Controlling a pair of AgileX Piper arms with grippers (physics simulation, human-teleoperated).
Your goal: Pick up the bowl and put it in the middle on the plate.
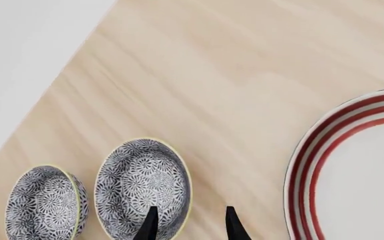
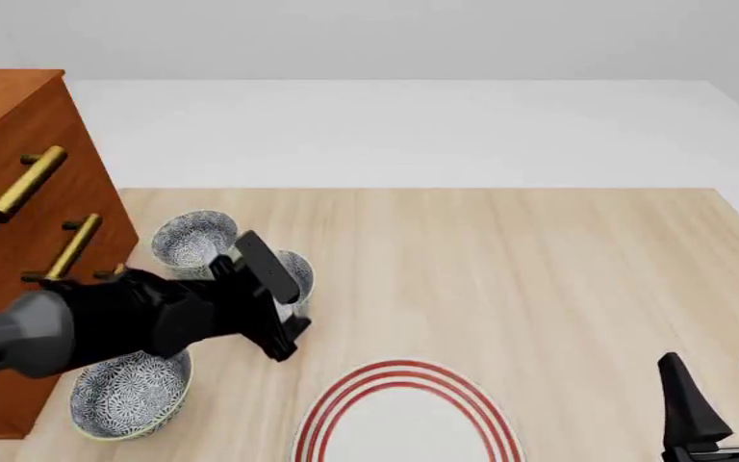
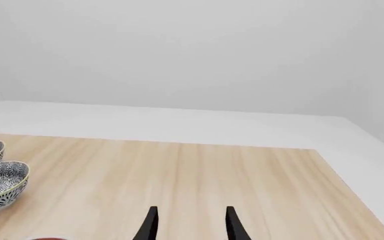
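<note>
You are lining up the grasp: your left gripper (image 1: 190, 225) hangs open over the middle bowl (image 1: 143, 186), one finger inside its rim. The bowl sits beside the plate (image 2: 402, 423). Next, lower and close.

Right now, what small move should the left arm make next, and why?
Probably lower the left tool to straddle the near rim of the middle bowl: it is open, one finger over the bowl's inside, one outside, nothing gripped, and the plate is empty.

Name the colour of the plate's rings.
Red, on the white plate; clearest in the left wrist view.
</note>
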